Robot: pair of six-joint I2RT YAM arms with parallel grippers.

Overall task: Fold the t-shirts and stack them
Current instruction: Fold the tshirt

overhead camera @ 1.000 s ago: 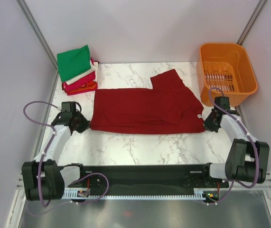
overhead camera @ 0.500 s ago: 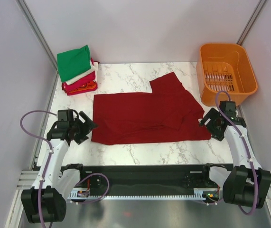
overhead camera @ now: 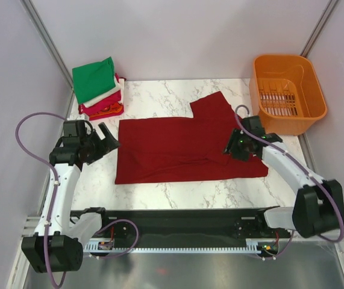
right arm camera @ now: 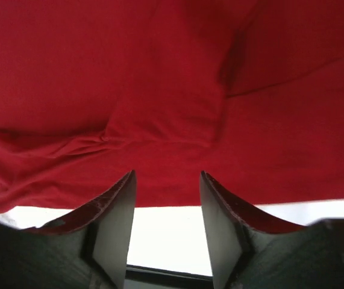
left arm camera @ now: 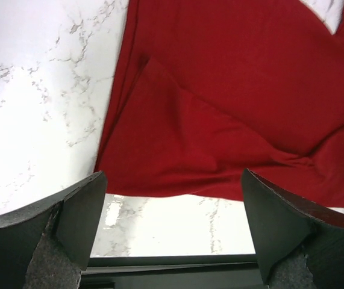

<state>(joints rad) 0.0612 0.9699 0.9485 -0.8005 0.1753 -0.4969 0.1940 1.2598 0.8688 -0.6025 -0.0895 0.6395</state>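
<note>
Under right tool (right arm camera: 165, 180), dark red t-shirt (overhead camera: 178, 147)

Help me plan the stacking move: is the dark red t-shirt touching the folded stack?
Apart. The top view shows bare marble table between the dark red t-shirt and the folded stack at the back left.

dark red t-shirt (overhead camera: 178, 144), orange basket (overhead camera: 292, 124), marble table (overhead camera: 159, 93)

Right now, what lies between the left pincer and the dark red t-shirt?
Only air: the open left pincer is raised above the left edge of the dark red t-shirt.
</note>
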